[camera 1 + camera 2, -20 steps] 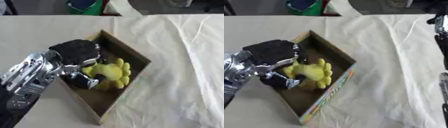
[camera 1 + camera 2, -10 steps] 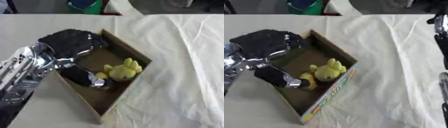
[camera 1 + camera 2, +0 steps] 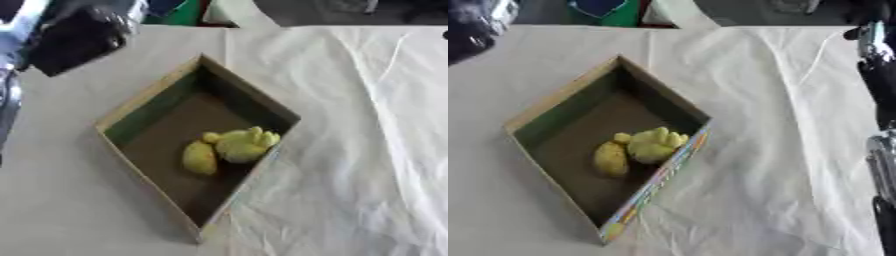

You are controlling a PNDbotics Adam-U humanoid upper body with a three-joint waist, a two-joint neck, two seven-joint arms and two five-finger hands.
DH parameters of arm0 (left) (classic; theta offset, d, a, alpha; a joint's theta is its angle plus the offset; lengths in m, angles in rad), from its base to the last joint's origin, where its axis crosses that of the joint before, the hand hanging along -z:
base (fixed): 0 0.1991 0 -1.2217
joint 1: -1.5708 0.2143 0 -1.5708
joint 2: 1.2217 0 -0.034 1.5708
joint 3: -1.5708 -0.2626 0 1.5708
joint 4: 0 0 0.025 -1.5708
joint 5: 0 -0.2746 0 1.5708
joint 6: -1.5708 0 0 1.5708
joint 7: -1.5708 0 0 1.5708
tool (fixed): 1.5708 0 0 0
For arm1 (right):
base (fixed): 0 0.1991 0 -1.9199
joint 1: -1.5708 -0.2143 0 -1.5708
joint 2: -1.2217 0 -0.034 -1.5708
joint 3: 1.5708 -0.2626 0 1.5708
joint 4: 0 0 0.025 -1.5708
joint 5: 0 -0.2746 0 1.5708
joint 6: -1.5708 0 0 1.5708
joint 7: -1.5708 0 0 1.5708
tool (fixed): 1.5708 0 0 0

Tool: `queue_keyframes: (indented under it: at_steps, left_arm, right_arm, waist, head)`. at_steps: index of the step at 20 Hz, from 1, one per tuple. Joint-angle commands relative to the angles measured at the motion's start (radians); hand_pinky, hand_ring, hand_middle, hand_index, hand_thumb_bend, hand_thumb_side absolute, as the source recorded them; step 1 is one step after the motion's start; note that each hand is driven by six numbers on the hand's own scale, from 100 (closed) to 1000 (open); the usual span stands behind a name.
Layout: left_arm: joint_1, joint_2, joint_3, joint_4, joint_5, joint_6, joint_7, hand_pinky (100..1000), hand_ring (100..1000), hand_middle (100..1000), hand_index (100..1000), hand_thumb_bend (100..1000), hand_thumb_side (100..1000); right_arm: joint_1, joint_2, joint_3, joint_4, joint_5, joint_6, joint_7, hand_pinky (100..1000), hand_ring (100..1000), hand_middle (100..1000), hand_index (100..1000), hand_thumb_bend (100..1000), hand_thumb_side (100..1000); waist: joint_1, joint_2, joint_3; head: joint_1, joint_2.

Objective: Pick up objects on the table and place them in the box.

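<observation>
Toy (image 3: 229, 149) lying inside box (image 3: 149, 98); left hand (image 3: 74, 36) hanging at 10 o'clock, fingers unclear, cannot tell.

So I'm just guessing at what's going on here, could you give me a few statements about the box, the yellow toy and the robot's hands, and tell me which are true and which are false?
1. The yellow toy lies inside the box. True.
2. The left hand is holding the yellow toy. False: the hand is up at the far left, apart from the box, and the toy lies alone.
3. The box is closed with a lid. False: it is open on top and its floor shows.
4. The table is covered with a pale cloth. True.
5. The right arm shows at the right edge of the right eye view. True.
</observation>
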Motion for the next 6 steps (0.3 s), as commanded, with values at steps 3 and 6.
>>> queue_keyframes:
  at_steps: [3, 6]
  left_arm:
    - [0.033, 0.006, 0.103, -0.017, 0.339, -0.014, 0.355, 465, 662, 604, 798, 100, 1000]
    - [0.066, 0.011, 0.131, -0.017, 0.473, -0.080, 0.491, 449, 641, 582, 774, 100, 1000]
  right_arm:
    - [-0.017, -0.011, -0.013, -0.019, -0.010, -0.010, -0.015, 737, 566, 429, 722, 100, 501]
    - [-0.021, -0.009, -0.014, -0.019, -0.012, -0.014, -0.021, 735, 567, 431, 722, 100, 497]
  waist:
    - [-0.007, -0.031, 0.005]
    - [-0.013, -0.038, 0.008]
  head:
    - [0.019, 0.011]
    - [0.021, 0.017]
